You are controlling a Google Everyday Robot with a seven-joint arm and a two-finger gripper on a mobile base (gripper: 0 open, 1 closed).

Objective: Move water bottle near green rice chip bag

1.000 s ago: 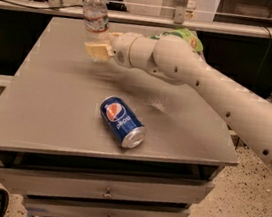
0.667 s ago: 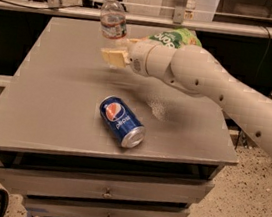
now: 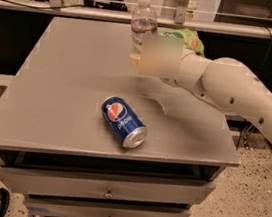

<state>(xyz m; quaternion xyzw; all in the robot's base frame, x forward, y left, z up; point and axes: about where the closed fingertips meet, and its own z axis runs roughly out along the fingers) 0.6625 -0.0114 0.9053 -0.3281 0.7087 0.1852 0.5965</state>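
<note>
Clear plastic is what the small water bottle [image 3: 143,25] with the white cap is made of. It is seen upright at the far side of the grey desk [image 3: 62,95]. The robot's hand [image 3: 149,57] is found right beside its low part. The hand is clamped on it. The light green crinkly rice chip bag [image 3: 188,38] is seen just behind the hand, near the bottle. A blue Pepsi can [image 3: 123,121] is laid on its side, nearer. The bottle should be kept straight, moved slowly to the right, and set down gently beside the bag, not on it.
</note>
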